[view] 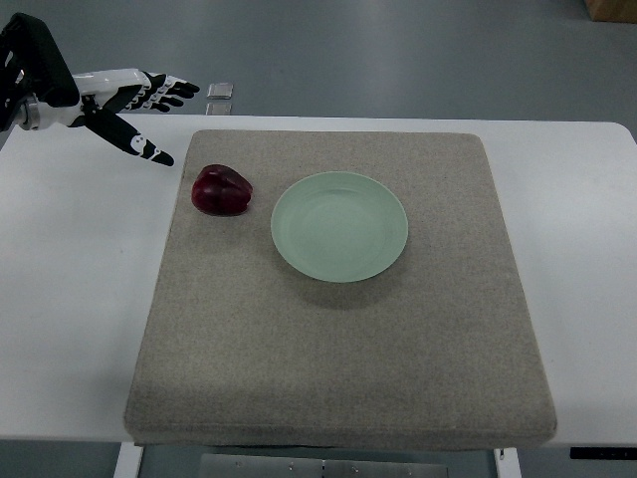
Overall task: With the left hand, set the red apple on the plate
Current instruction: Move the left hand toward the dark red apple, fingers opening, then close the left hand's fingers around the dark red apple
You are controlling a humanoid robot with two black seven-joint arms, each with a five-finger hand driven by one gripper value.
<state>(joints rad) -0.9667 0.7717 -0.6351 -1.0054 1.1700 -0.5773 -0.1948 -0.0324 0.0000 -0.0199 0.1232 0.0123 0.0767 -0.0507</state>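
Note:
A dark red apple (pixel 221 189) lies on the grey mat (pixel 338 349), just left of a pale green plate (pixel 339 226) that holds nothing. The apple and plate are apart by a small gap. My left hand (pixel 154 118) comes in from the upper left, above the white table and up-left of the apple. Its fingers are spread and hold nothing, with the thumb pointing down toward the mat's corner. The right arm does not show.
The grey mat covers most of a white table (pixel 70 299). A small grey object (pixel 220 92) sits at the table's far edge, right of my left hand. Grey floor lies beyond the table.

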